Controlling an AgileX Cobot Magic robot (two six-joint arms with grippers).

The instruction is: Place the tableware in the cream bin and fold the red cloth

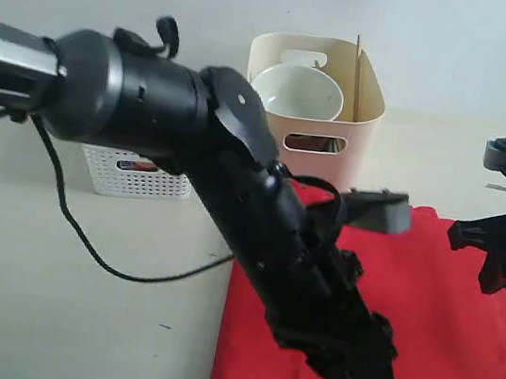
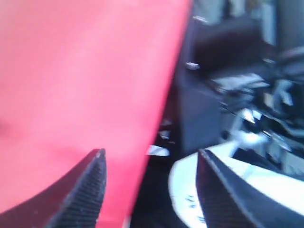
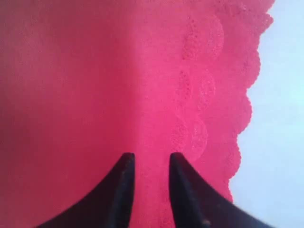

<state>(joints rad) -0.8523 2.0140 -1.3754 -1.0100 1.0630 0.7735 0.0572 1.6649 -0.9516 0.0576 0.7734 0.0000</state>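
Cloth (image 1: 454, 372) lies spread just camera-side of bin (image 1: 362, 130). Judged light, limp and slip-prone, so pinch it at the scalloped edge corners. Left gripper (image 2: 149, 161) jaws wide apart, right gripper (image 3: 149, 161) jaws narrowly parted; both empty.
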